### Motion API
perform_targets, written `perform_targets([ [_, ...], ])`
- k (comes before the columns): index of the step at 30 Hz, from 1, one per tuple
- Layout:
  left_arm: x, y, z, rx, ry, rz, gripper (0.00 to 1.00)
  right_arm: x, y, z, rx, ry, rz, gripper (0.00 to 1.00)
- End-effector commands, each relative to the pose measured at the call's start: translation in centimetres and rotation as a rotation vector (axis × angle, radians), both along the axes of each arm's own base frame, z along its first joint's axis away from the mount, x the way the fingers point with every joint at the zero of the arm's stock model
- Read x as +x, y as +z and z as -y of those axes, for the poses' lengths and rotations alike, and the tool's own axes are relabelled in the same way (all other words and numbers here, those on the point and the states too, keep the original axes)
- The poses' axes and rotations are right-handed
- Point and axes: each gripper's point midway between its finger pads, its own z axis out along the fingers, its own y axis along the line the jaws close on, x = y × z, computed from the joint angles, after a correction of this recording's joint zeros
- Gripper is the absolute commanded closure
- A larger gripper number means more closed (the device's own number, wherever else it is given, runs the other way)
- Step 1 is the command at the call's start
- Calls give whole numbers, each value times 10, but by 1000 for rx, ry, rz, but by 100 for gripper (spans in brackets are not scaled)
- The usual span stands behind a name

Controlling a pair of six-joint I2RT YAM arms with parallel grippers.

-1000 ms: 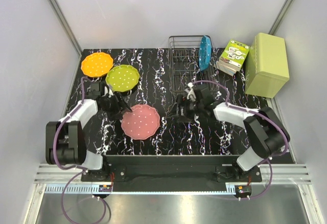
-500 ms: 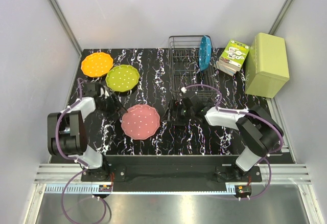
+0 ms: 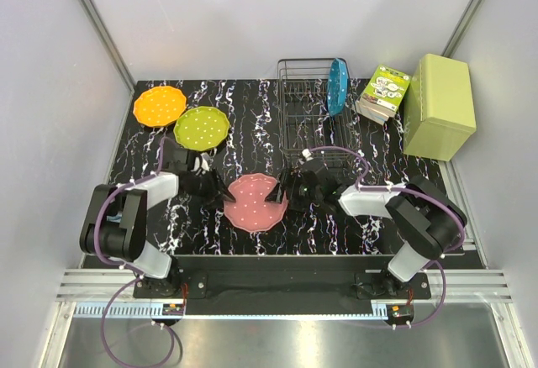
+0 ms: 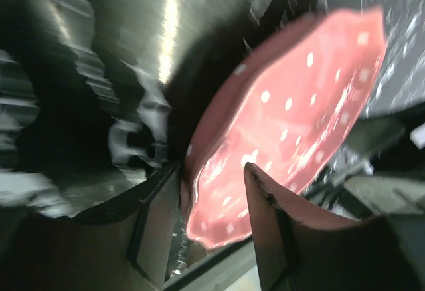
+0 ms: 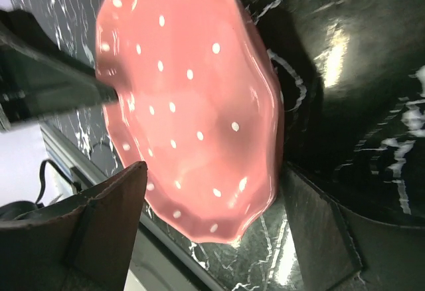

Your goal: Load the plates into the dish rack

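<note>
Pink plate (image 3: 255,204), at the front middle of the counter (image 3: 252,107), between both claws. Left claw (image 4: 211,166) is still closing on one rim. The right claw (image 5: 216,168) is spread wide astride the opposite rim, not gripping.

Judged step: passing the plate rightward. Done well, the right fingers seat deep over the scalloped edge and clamp before the left lets go. The plate is then turned upright for a free slot beside the blue plate (image 3: 338,86).

Count: four plates. One pink; one blue, standing in the dish rack (image 3: 303,124); an orange plate (image 3: 159,106) and a yellow-green plate (image 3: 201,127) flat at far left. One rack; two claws.
</note>
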Motion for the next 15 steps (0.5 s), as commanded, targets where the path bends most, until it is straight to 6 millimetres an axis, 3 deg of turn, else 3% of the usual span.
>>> perform_targets([
  [1, -25, -13, 13, -5, -31, -51, 53, -6, -4, 3, 12, -7, 4, 13],
  [5, -27, -19, 18, -11, -49, -67, 59, -10, 4, 3, 56, 3, 32, 15],
  [7, -28, -19, 22, -16, -75, -62, 69, -14, 10, 0, 88, 27, 42, 15],
  [10, -38, -26, 34, -28, -128, -90, 76, -22, 29, -7, 167, 98, 90, 15],
  [15, -51, -29, 54, -57, -196, -135, 85, -22, 38, -12, 221, 124, 143, 21],
])
